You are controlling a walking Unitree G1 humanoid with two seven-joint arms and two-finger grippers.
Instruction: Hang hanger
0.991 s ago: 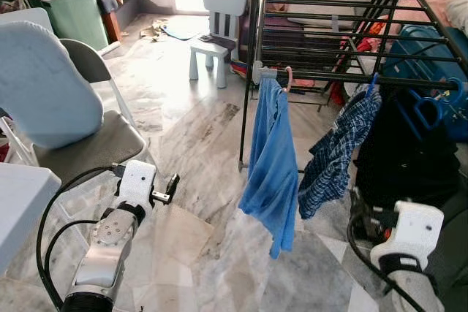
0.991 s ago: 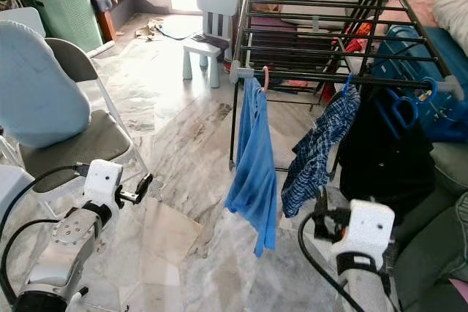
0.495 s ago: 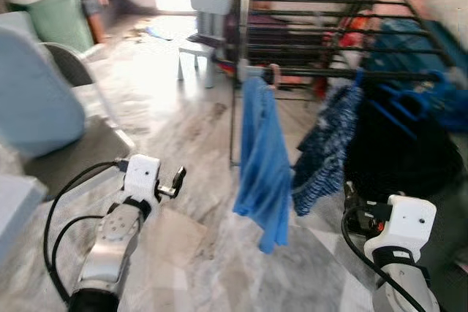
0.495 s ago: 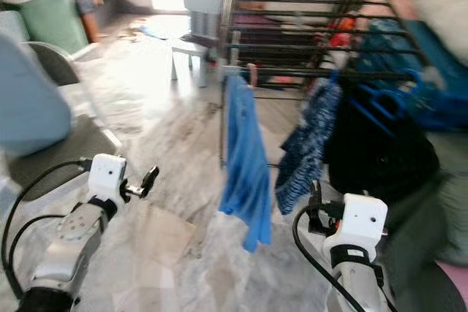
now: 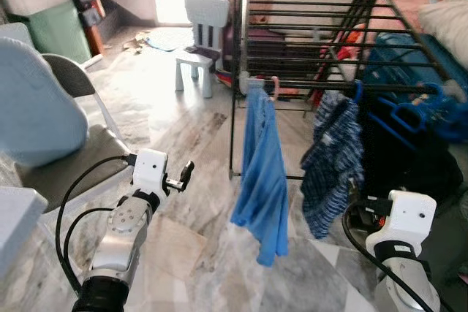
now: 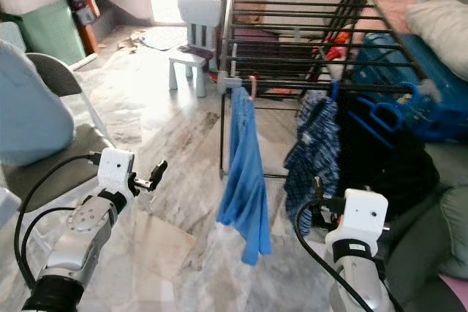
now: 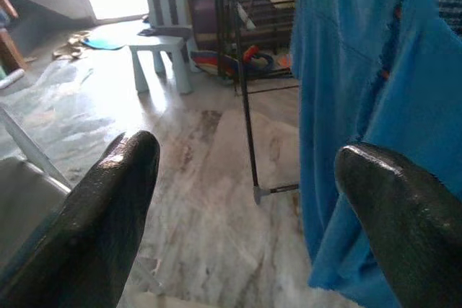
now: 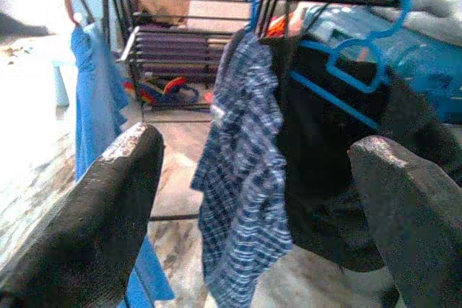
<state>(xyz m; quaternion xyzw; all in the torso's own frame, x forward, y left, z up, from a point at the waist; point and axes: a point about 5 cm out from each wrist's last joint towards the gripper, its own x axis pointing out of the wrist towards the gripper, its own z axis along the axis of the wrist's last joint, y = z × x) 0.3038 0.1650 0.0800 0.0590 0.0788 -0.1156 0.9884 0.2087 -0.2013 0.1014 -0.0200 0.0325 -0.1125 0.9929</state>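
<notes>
Fingers on both the left gripper (image 7: 245, 192) and right gripper (image 8: 260, 178) are spread wide with nothing in them, while the pink hanger (image 5: 276, 87) with the blue shirt (image 5: 263, 173) sits hooked on the drying rack (image 5: 307, 27) front bar. I'd guess it's light, stiff plastic under floppy cloth, so grab near the hook. Right wrist view shows the plaid shirt (image 8: 245, 156) and blue hanger (image 8: 354, 70) up close; the head view adds the folding chair (image 5: 66, 144).
</notes>
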